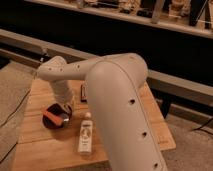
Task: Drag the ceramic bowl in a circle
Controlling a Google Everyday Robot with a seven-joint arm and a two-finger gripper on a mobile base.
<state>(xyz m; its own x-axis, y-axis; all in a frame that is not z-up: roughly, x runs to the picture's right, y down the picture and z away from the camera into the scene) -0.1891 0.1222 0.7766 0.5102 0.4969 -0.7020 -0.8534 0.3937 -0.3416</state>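
1. Here, the small round dark glossy ceramic bowl is sitting on the light wooden slatted counter, toward its left edge and about midway between the far and near edges.
2. An orange-red piece is lying inside the bowl.
3. The robot's cream-coloured arm is reaching from the lower right across the counter, bending at a rounded elbow near the far left corner and turning down toward the bowl.
4. The hand is sitting at the bowl's right rim, its fingers drawn fully together; whether it is pinching the rim cannot be told, since the wrist is covering the contact.
5. A pale translucent plastic bottle is lying on its side just right of the bowl, nearer the front edge, its cap pointing toward the far edge.
6. A small dark flat object is lying behind the arm, nearer the far edge.
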